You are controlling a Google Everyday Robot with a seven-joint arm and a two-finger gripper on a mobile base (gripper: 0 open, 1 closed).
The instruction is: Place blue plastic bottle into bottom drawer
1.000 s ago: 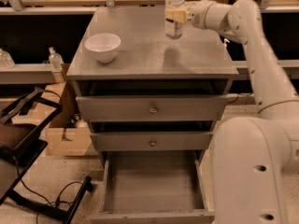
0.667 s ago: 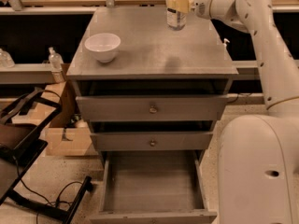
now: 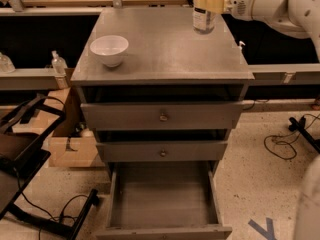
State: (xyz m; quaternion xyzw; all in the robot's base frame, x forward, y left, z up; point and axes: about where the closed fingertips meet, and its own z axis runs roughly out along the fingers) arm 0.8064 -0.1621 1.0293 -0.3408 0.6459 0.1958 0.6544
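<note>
My end effector [image 3: 207, 3] was at the back right of the desk [image 3: 165, 59], close to the top edge of the view; its fingers were clamped around the middle of the bottle [image 3: 203, 22]; the bottle stood upright in the grip, and its base hung clear above the desk. So I judged the grab was done; the bottle was in my hold.

The bottom drawer [image 3: 162, 204] was pulled out and open, and its grey floor showed; the top drawer [image 3: 125, 116] and the middle drawer [image 3: 130, 151] stuck out only a little, so the way down looked free to me. The bowl [image 3: 109, 49] sat at the front left of the desk, well apart from the bottle.

What was left, as I saw it: carry the bottle forward past the front edge of the desk; bring it down in front of the two upper drawers; set it in the bottom drawer; let go. None of that was done yet.
</note>
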